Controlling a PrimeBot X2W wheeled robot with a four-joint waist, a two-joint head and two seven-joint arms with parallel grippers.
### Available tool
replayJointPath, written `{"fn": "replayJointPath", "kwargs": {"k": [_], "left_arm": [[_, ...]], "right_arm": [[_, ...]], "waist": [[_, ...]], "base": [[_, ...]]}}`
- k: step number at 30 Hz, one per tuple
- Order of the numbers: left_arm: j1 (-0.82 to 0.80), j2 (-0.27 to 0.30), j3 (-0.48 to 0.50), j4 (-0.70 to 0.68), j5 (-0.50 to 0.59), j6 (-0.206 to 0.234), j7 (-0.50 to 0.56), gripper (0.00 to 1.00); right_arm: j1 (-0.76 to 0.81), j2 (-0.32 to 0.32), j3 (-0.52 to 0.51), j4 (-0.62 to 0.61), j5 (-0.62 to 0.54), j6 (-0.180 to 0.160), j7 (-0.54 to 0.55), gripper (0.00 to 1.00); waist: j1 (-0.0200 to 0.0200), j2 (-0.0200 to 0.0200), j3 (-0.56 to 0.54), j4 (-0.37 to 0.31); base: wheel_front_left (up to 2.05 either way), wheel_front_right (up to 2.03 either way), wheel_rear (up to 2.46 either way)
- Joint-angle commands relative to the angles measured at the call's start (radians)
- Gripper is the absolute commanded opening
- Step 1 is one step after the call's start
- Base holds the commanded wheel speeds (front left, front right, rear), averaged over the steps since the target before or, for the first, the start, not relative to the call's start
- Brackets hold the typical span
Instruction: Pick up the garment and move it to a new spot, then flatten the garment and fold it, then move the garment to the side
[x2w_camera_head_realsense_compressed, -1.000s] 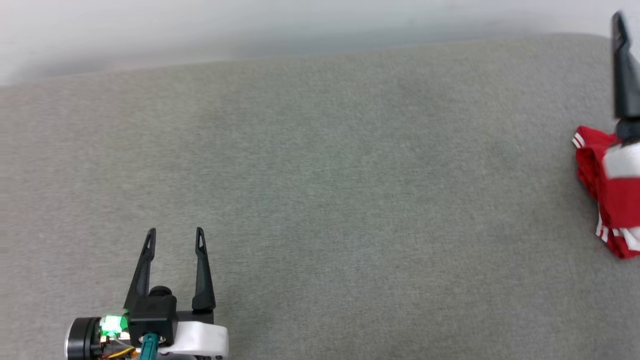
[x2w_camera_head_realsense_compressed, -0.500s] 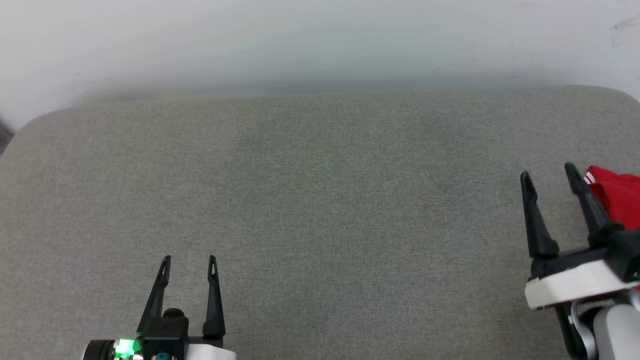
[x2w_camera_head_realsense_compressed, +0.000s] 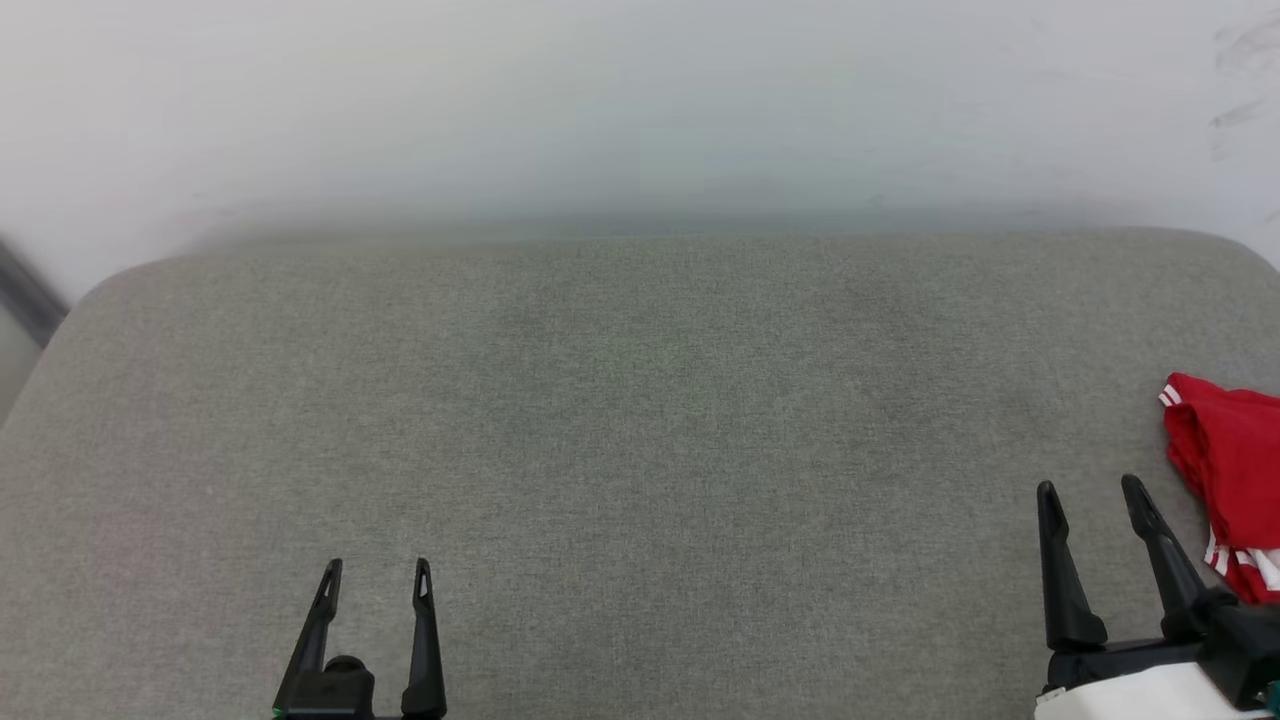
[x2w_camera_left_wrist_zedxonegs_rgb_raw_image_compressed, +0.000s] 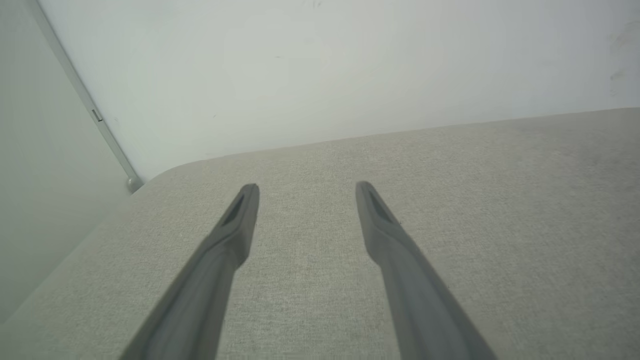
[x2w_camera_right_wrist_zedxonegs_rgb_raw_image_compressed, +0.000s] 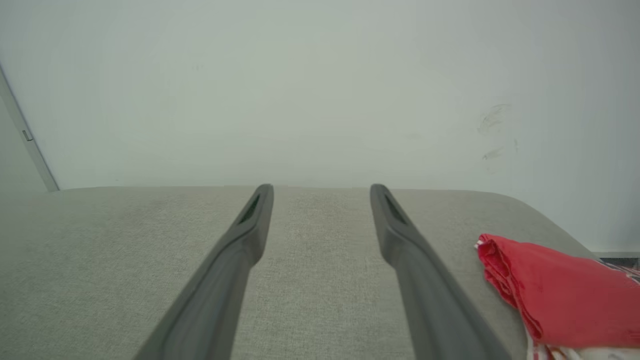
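Right gripper (x2w_camera_head_realsense_compressed: 1088, 485): gapes empty just beside red soft-fabric T-shirt (x2w_camera_head_realsense_compressed: 1225, 440) (striped trim showing) on grey fabric surface (x2w_camera_head_realsense_compressed: 640, 450); left gripper (x2w_camera_head_realsense_compressed: 378, 565) likewise wide, empty.

Folded red soft-fabric garment (x2w_camera_head_realsense_compressed: 1225, 470) at far right on grey padded fabric surface (x2w_camera_head_realsense_compressed: 640, 420), just right of right gripper (x2w_camera_head_realsense_compressed: 1090, 490); left gripper (x2w_camera_head_realsense_compressed: 377, 568) well leftward.

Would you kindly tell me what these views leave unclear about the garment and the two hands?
Garment: cut off by the head view's right edge and the right wrist view's lower right corner; its full outline is unknown.
Right hand: base cut off by the head view's bottom edge.
Left hand: likewise, at the bottom edge.
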Motion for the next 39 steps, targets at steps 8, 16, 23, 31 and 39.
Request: {"fn": "replayJointPath", "kwargs": {"k": [8,16,23,31,39], "left_arm": [[0.022,-0.007,0.015,0.005,-0.009,-0.024,-0.002,1.0],[0.03,-0.02,0.033,0.008,-0.015,-0.05,-0.002,1.0],[0.021,-0.021,0.029,0.038,-0.024,-0.053,0.001,0.0],[-0.007,-0.016,0.043,0.051,-0.211,-0.079,0.031,0.0],[-0.041,-0.014,0.055,0.081,-0.378,-0.109,0.06,0.0]], "right_arm": [[0.069,0.028,-0.014,-0.057,-0.017,-0.001,-0.001,1.0],[0.092,0.037,-0.015,-0.068,-0.013,-0.001,-0.002,1.0],[0.088,0.033,-0.012,-0.029,-0.008,0.0,0.002,0.0],[0.059,0.023,-0.007,-0.004,0.17,0.0,0.033,0.0],[0.028,0.015,-0.003,0.025,0.331,0.0,0.063,0.0]], "waist": [[0.0002,-0.0001,-0.019,0.008],[0.0002,-0.0001,-0.027,0.009],[0.0002,-0.0001,-0.027,0.009],[0.0002,-0.0001,-0.025,0.006],[0.0002,-0.0001,-0.024,0.004]], "base": [[0.0,0.0,0.0],[0.0,0.0,0.0],[0.0,0.0,0.0],[0.0,0.0,0.0],[0.0,0.0,0.0]]}}
